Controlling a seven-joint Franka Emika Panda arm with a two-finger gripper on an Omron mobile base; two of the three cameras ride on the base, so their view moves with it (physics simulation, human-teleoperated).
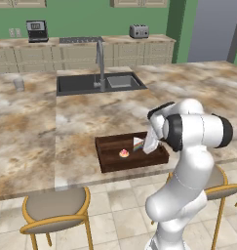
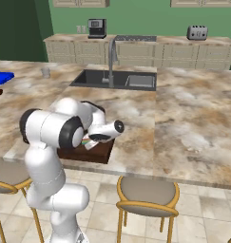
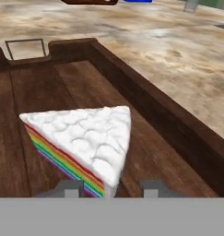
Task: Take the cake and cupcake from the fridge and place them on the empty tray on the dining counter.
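Note:
The dark wooden tray lies near the front edge of the marbled dining counter. In it sit the pink-frosted cupcake and, to its right, the rainbow cake slice. My gripper reaches down into the tray's right end. In the hand view the cake rests on the tray floor beside the tray's wall. A corner of its wide end lies between my gripper's fingertips, with a gap showing beside the right one, so the gripper is open. The grey fridge stands far back on the right.
A dark sink with a tall faucet is set into the counter behind the tray. A glass stands at the far left. Stools line the counter's front. A blue object lies at the left edge.

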